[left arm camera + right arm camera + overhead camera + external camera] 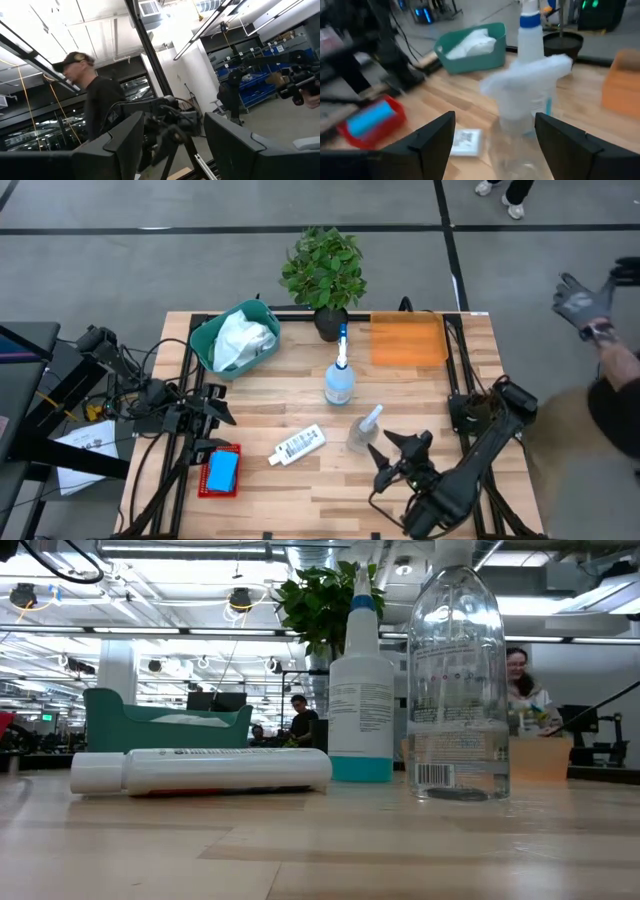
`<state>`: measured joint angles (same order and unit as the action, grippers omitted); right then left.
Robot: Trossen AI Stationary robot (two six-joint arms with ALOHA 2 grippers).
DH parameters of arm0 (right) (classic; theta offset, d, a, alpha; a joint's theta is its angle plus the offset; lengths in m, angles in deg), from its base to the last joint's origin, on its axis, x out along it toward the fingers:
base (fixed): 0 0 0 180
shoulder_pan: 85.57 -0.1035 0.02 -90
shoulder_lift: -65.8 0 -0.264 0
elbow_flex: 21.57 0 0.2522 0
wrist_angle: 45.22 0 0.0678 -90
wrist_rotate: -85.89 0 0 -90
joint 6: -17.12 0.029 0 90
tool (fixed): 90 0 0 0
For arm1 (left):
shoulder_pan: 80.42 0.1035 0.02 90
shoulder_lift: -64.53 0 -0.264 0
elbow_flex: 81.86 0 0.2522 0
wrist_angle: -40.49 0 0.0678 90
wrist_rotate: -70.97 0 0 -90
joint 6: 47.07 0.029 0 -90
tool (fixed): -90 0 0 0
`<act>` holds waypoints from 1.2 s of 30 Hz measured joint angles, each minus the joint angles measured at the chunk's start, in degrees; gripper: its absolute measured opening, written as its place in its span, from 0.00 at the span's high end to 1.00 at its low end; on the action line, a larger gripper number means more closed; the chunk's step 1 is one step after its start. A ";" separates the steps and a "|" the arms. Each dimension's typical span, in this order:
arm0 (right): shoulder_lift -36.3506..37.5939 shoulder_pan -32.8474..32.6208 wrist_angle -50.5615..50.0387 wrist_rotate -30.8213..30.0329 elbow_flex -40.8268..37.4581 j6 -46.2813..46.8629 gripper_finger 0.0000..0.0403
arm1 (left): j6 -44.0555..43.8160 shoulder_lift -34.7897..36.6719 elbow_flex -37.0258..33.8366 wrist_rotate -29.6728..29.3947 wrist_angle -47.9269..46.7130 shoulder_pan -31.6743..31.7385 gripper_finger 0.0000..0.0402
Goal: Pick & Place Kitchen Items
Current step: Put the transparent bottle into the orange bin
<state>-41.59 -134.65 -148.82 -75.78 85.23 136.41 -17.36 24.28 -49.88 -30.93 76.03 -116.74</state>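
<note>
A spray bottle stands on the table just before my right fingers. Behind it stands another bottle. A small bottle lies to its left.

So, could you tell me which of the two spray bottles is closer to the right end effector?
The clear spray bottle, right in front of the open right end effector. The other spray bottle, with a blue collar, stands farther back toward the plant.

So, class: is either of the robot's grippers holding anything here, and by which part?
Nothing is held. The right gripper is open, facing the clear plastic spray bottle without touching it; the left gripper is open and empty.
</note>
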 joint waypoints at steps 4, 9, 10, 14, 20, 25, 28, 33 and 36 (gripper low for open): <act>3.73 0.23 0.93 1.93 0.00 1.96 0.34 | 0.00 0.00 0.00 0.00 0.00 0.00 0.49; 9.23 -0.57 7.87 4.98 0.00 -6.22 0.34 | 0.00 0.00 0.00 0.02 -0.31 0.00 0.49; 10.35 -0.87 9.70 4.00 0.00 -7.83 0.34 | 0.00 0.00 0.00 0.02 -0.28 0.00 0.49; 15.36 -0.17 17.56 2.48 0.00 -13.72 0.34 | 0.00 0.00 0.00 0.02 -0.26 0.00 0.49; 18.96 2.10 35.43 12.06 0.02 -43.77 0.34 | 0.00 0.00 0.00 0.01 -0.26 0.00 0.49; 19.18 3.56 48.42 22.68 0.02 -91.04 0.34 | 0.00 0.00 0.00 0.00 -0.26 0.00 0.49; 18.39 3.63 49.38 27.68 0.02 -112.15 0.34 | 0.01 0.01 0.00 0.02 -0.34 0.00 0.49; 18.06 4.38 44.88 30.93 0.02 -124.05 0.34 | 0.26 0.00 0.00 0.00 -0.37 0.00 0.49; 18.13 5.81 42.14 31.89 0.02 -123.50 0.34 | 0.36 0.01 0.00 0.02 -0.42 0.00 0.49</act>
<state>-23.46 -128.84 -106.69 -43.89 85.25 12.92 -17.00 24.30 -49.88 -30.91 75.61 -116.74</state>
